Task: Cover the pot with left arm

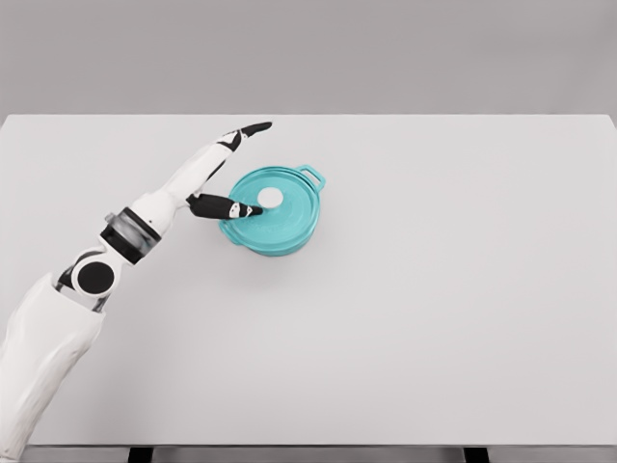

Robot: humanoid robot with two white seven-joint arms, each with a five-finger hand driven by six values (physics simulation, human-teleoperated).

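Note:
A teal pot (273, 231) stands left of the table's middle, with a handle at its upper right. A teal lid (280, 207) with a white knob (271, 199) lies on top of it. My left hand (249, 169) reaches in from the lower left and sits just left of the pot. Its fingers are spread: the thumb (227, 207) points right over the lid's edge toward the knob, and the other fingers (253, 128) stretch up and away above the pot. Nothing is in the hand.
The white table (434, 289) spans the whole view, with its front edge near the bottom and a grey wall behind it.

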